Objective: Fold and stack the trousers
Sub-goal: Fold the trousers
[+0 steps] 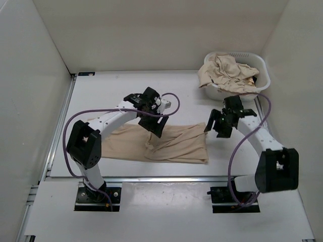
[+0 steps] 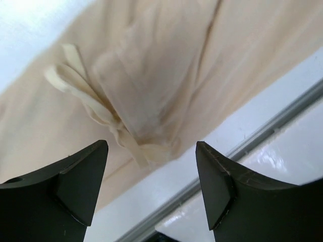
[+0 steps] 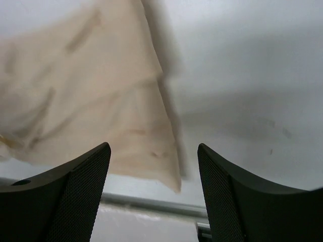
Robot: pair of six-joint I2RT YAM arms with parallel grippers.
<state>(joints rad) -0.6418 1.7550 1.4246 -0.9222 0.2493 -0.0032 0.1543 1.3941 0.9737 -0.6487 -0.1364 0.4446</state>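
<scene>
A pair of beige trousers [image 1: 171, 143] lies flat across the front of the table, folded lengthwise into a long strip. My left gripper [image 1: 154, 126] is open and empty, hovering above the strip's middle; the left wrist view shows the waistband and its pale drawstring [image 2: 96, 101] below the jaws. My right gripper [image 1: 218, 126] is open and empty, raised just past the strip's right end; the right wrist view shows the trousers' corner [image 3: 166, 171] between its fingers. More beige trousers [image 1: 227, 70] are heaped in the basket.
A white slotted laundry basket [image 1: 262, 83] stands at the back right corner. White walls enclose the table on three sides. A metal rail [image 1: 151, 177] runs along the table's front edge.
</scene>
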